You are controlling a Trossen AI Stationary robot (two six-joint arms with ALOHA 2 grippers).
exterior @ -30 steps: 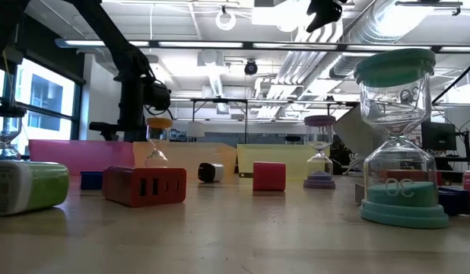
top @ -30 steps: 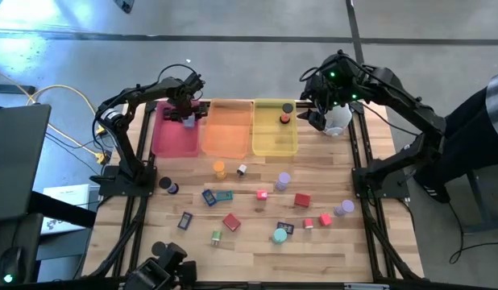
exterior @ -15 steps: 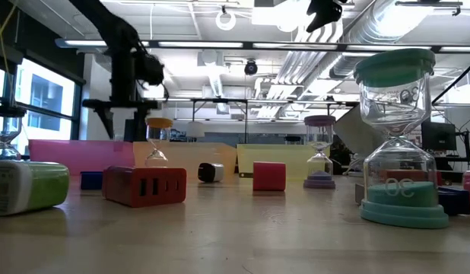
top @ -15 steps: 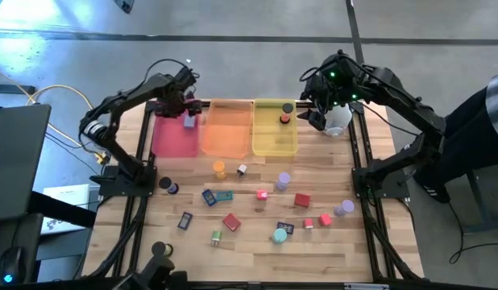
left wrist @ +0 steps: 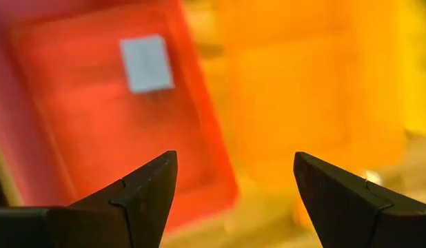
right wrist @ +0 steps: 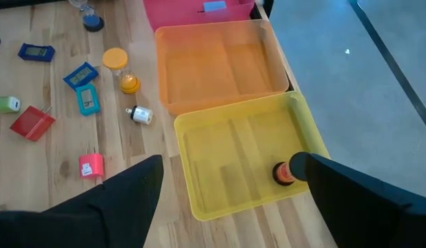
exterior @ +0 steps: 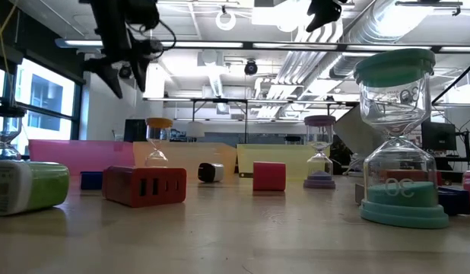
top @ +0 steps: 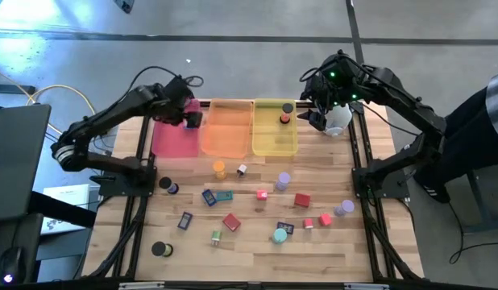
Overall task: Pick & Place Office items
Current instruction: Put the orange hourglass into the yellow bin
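Small office items lie scattered on the wooden table (top: 249, 262): an orange timer (top: 220, 169), a purple timer (top: 283, 180), a red block (top: 231, 221), a teal timer (top: 280, 235), a blue flat piece (top: 209, 196). One pale blue flat piece (left wrist: 145, 63) lies in the pink tray (top: 167, 137). An orange-and-black piece (right wrist: 285, 173) lies in the yellow tray (top: 273, 138). My left gripper (left wrist: 234, 157) hangs open, high above the pink tray's right part. My right gripper (right wrist: 230, 162) hangs open by the yellow tray's far right corner.
The orange tray (top: 227, 129) sits between the pink and yellow trays along the far edge. A white rounded device (top: 339, 121) stands right of the yellow tray, close to my right gripper. A black cylinder (top: 167, 185) and a dark round piece (top: 159, 249) lie on the left.
My left gripper has risen from inside the pink tray to well above it, its arm swinging out toward the table's left. The pale blue piece stays lying in the pink tray. My right arm has kept still.
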